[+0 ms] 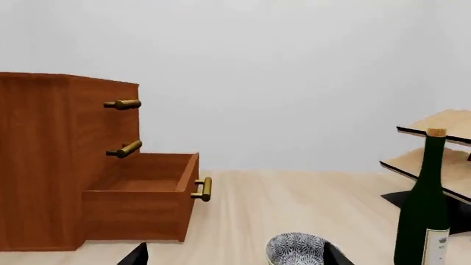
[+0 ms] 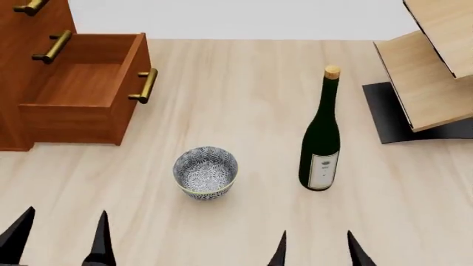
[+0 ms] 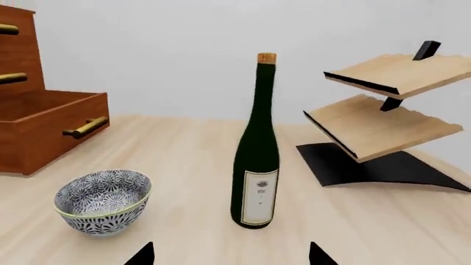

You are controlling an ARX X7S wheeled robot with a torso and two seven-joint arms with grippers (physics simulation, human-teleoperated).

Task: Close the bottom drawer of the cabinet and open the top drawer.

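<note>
Pale wooden tabletop [image 2: 244, 83] is seen from the head view with the bottom drawer [image 2: 81, 94] pulled out of the cabinet [image 2: 22, 66] at far left; left gripper [image 2: 63, 241] and right gripper [image 2: 316, 250] are held open, empty. From the left wrist, the top drawer [image 1: 110, 94] is shown shut; from the right wrist, a bottle [image 3: 256, 160] is framed beside a bowl [image 3: 103, 200]

1. Only the dark finger tips of both hands show, low at the near edge of the head view.
2. The left hand [image 2: 59, 238] has its two pointed fingers spread wide apart, holding nothing.
3. The right hand [image 2: 316, 249] also has its fingers apart, holding nothing.
4. Both point forward, side by side.
</note>
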